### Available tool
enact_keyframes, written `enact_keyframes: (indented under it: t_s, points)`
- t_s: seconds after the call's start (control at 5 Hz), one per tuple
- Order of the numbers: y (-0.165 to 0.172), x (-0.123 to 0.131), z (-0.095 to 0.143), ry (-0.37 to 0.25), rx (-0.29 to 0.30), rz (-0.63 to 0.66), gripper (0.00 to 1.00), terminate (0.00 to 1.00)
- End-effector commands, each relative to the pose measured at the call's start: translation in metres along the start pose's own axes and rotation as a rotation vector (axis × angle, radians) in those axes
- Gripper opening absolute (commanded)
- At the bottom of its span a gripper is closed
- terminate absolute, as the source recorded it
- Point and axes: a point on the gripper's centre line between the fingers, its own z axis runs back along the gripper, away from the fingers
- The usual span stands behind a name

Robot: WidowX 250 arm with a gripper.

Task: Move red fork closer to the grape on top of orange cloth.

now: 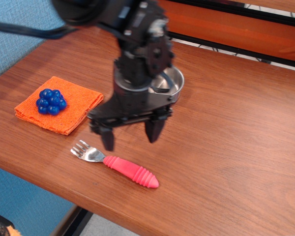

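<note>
Here the pincer (131,136) hangs spread wide (nothing between its fingers), pointing down above the fork (117,164). The fork lies flat on the tabletop (226,147).

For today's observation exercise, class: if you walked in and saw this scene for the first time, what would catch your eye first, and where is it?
The big black gripper dominates the middle, hanging open above the wooden table. Just below it, near the front edge, lies the red fork, its silver tines pointing left. At the left, the grape sits on the orange cloth, and a steel pan peeks out behind the arm.
</note>
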Motion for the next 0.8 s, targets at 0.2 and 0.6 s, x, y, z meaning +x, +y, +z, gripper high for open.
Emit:
enact_keyframes:
  t_s: [0.2, 0.6]
  points:
    - [-0.004, 0.042, 0.012, 0.006, 0.017, -0.42, 1.0, 0.0]
    - [0.022, 0.101, -0.006, -0.008, 0.05, -0.328, 1.0, 0.0]
